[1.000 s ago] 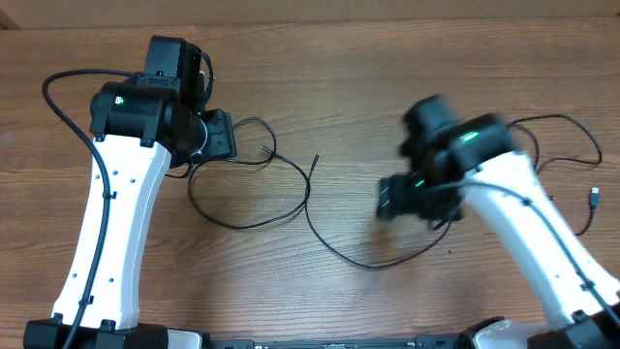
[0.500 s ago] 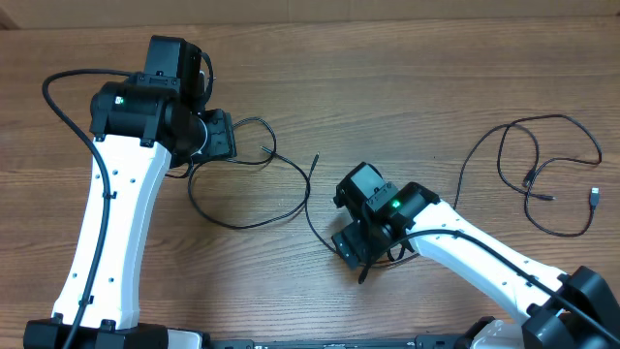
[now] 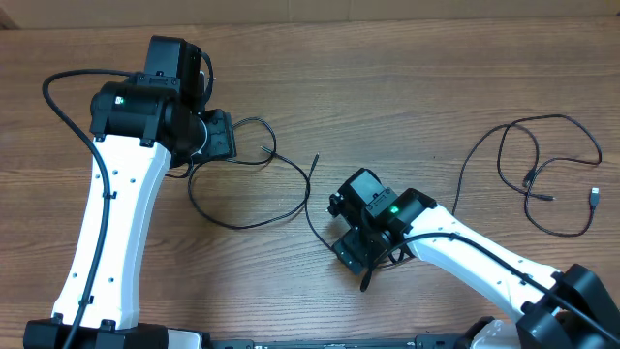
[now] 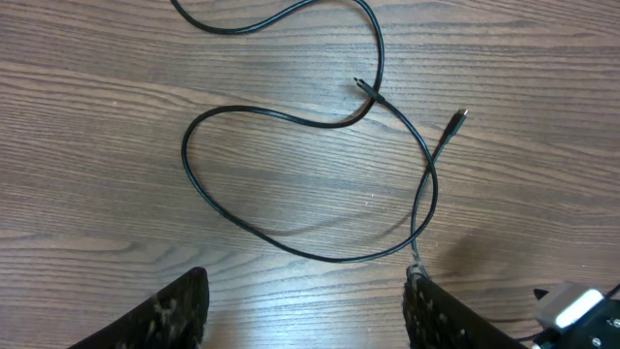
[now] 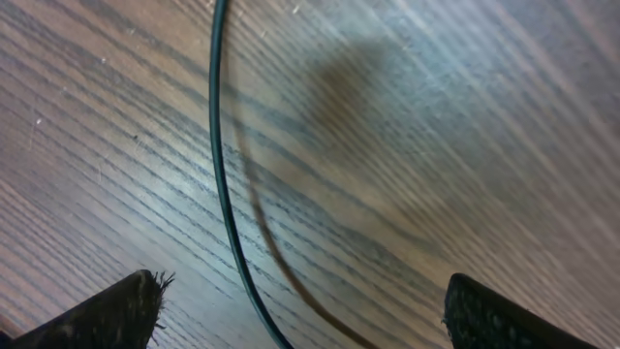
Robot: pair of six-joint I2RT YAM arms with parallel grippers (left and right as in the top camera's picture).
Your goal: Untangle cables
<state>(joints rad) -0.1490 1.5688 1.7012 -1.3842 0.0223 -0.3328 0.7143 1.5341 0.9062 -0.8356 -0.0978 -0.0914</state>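
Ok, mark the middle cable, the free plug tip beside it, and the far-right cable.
middle cable (image 3: pixel 237 227), overhead view, bottom of its loop.
free plug tip (image 4: pixel 458 114), left wrist view, its metal end.
far-right cable (image 3: pixel 562 117), overhead view, top of its arc.

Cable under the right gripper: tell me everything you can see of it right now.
Thin black cord, rubbery-looking, lying on the wooden table. It passes between the right gripper's open fingers, ungripped, gently curved. Overhead, it runs up from there to a small plug end near another looped cord; the rest passes under the arm to the loops at right.
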